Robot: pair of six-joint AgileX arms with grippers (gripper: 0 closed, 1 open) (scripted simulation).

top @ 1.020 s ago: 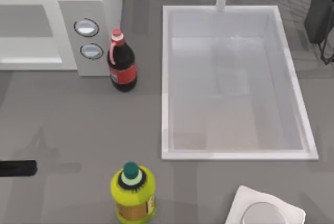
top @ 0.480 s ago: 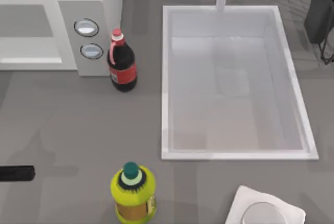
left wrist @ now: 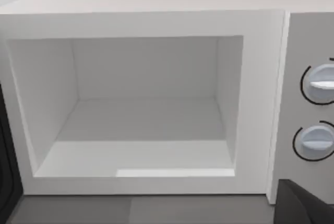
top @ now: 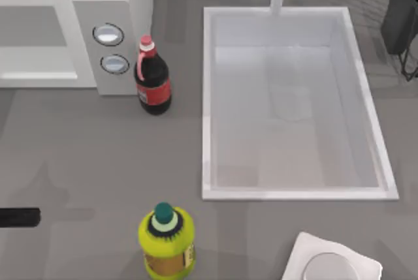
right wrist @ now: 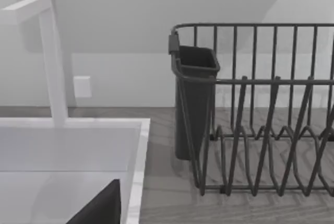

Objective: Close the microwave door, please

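Approach step: microwave (left wrist: 156,20) cavity open, door (left wrist: 6,166) swung out. Left gripper (top: 19,217) near table's left edge, finger state unreadable. Next: push door shut.

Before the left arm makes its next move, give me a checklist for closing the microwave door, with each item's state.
1. Microwave cavity free of items: ok.
2. Microwave door shut: not ok. The cavity stands open, and a dark edge beside it looks like the door.
3. Cola bottle clear of the opening: ok, it stands beside the dial panel.
4. Yellow bottle apart from the microwave: ok, upright near the table's front.
5. Left arm touching the door: cannot tell.
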